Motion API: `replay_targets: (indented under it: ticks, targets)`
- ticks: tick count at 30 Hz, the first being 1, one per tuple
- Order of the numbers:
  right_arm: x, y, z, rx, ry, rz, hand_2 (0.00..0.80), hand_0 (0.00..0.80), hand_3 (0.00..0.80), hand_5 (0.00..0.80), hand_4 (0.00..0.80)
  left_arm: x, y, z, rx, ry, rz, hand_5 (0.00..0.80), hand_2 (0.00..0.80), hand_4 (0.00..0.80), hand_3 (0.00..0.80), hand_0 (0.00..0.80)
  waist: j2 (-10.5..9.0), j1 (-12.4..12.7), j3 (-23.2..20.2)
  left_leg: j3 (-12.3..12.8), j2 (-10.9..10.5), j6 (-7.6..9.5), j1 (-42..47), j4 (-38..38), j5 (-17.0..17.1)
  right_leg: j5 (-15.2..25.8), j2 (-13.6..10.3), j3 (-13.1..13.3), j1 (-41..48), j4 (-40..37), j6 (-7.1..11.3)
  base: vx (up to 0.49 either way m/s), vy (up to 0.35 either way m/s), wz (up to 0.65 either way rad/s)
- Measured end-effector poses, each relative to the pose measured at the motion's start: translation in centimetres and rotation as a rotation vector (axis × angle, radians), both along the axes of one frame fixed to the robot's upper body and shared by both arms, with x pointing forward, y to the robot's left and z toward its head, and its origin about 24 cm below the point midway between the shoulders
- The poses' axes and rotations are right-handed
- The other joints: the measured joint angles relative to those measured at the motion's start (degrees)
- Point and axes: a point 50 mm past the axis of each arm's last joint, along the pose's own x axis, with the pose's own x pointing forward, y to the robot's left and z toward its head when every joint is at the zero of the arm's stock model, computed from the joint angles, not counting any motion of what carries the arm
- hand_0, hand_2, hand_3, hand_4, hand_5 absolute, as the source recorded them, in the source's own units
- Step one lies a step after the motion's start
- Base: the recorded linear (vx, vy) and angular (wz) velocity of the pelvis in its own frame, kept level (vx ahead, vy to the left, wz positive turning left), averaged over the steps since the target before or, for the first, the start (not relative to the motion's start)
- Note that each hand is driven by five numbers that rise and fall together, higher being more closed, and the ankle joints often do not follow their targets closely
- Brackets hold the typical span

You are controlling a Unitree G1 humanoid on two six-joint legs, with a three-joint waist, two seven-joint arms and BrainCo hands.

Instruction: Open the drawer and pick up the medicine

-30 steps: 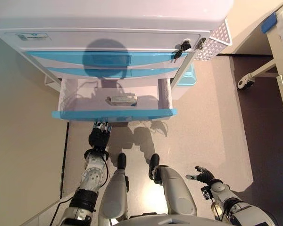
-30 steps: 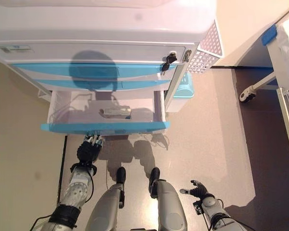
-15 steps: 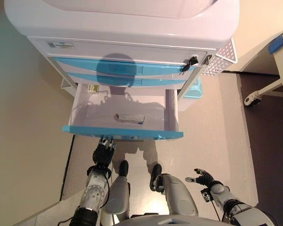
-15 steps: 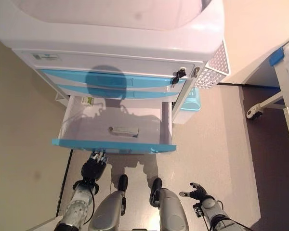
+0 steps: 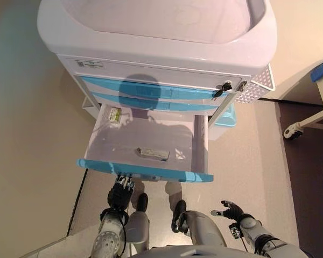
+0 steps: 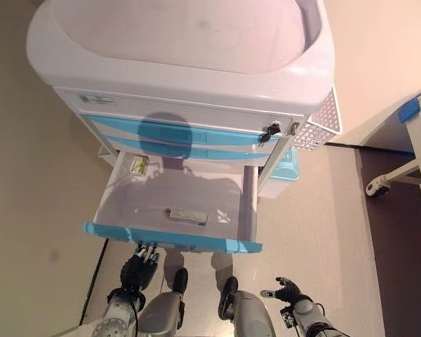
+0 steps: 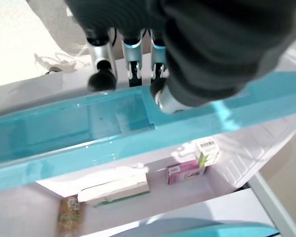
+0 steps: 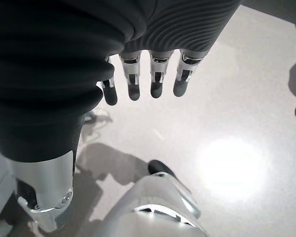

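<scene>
The white cart point(image 5: 156, 48) has blue drawer fronts, and its lowest drawer point(image 5: 145, 167) stands pulled out. A flat grey-white medicine box point(image 5: 153, 153) lies on the drawer's floor near the front, and a small green-and-white box point(image 5: 115, 114) sits in its back left corner. My left hand point(image 5: 121, 193) is under the blue front, with fingers point(image 7: 133, 74) and thumb closed on its handle point(image 7: 113, 133). Small boxes point(image 7: 116, 190) show past the front in the left wrist view. My right hand point(image 5: 230, 209) hangs low on the right, open and empty.
A white mesh basket point(image 5: 257, 86) hangs on the cart's right side with a light blue bin point(image 5: 229, 115) under it. A key point(image 5: 223, 87) sticks out of the cart's lock. A wheeled frame leg point(image 5: 296, 129) stands at the right. A wall runs along the left.
The drawer has slid further out with my left hand on its front, and the box in the back corner has come into sight. The camera has shifted. The right hand has moved a little.
</scene>
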Motion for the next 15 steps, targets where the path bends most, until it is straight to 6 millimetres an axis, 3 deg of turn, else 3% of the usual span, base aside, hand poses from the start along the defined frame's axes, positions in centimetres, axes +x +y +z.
replay_targets:
  ticks: [15]
  targets:
    - [-1.1,0.1,-0.4,0.002,0.03,-0.012,0.0,0.0,0.0,0.0,0.0,-2.7,-0.2,-1.4,-0.036,0.081,0.048,0.8,0.8,0.8,0.8,0.8,0.19,0.2,-3.0,-0.5,-0.1,0.24,0.9,-0.9,-0.2,-0.4,0.0,-0.2,0.9,-0.8,0.25,0.023,-0.003,0.01]
